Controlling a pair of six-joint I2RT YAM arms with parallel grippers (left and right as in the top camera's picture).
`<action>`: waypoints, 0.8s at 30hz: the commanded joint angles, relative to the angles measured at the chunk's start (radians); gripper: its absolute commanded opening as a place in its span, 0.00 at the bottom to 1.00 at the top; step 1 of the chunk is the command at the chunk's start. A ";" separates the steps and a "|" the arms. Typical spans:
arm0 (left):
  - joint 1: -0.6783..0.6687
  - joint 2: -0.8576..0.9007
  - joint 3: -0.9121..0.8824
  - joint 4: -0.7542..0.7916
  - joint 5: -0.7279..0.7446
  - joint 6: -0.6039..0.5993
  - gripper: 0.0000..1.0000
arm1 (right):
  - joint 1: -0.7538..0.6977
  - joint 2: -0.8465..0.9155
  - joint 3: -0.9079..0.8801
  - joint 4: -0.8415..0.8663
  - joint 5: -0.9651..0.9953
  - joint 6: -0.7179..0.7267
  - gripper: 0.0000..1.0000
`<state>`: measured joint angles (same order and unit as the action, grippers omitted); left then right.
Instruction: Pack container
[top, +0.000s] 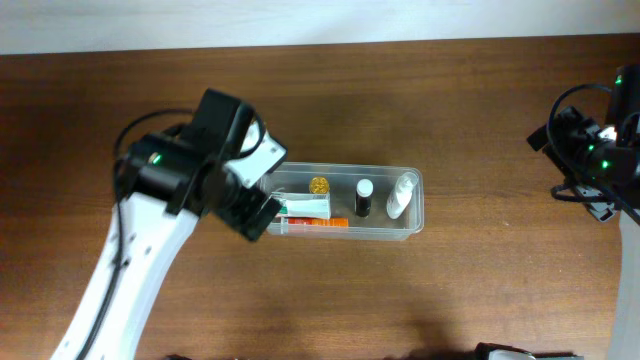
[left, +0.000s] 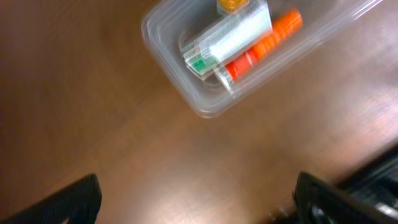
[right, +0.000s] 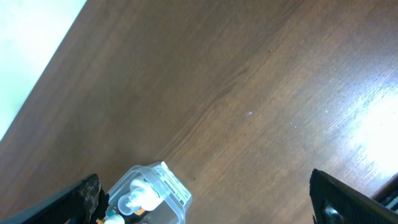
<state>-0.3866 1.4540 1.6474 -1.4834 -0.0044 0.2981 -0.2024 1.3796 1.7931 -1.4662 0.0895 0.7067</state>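
Two grippers are gaping wide, holding nothing. The left gripper (left: 199, 200) is hovering at the nine o'clock end of the container (top: 386, 223), which is lying mid-table (top: 450, 100). Inside it are resting a green-and-white box (top: 305, 207), an orange tube (top: 326, 224), a gold-lidded jar (top: 319, 186), a black bottle (top: 363, 200) and a white bottle (top: 400, 197). The right gripper (right: 211, 205) is hanging at three o'clock, well apart.

Recording a brown wooden table (top: 450, 300). Noting an orange tube (top: 325, 223) lying just beside a green-and-white box (top: 305, 206); also logging a gold-topped jar (top: 319, 185), a white-capped black bottle (top: 364, 198) and a white bottle (top: 400, 196) in a row nearby.
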 joint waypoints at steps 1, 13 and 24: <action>0.004 -0.114 0.017 -0.063 -0.014 -0.153 0.99 | -0.008 0.003 0.002 -0.001 0.013 0.000 0.98; 0.003 -0.670 0.017 -0.099 -0.365 -0.480 0.99 | -0.008 0.003 0.002 0.000 0.013 0.000 0.98; 0.003 -1.070 -0.066 -0.089 -0.404 -0.633 0.99 | -0.008 0.003 0.002 -0.001 0.013 0.000 0.99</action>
<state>-0.3866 0.4088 1.6463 -1.5677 -0.3817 -0.2558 -0.2024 1.3796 1.7931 -1.4662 0.0895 0.7067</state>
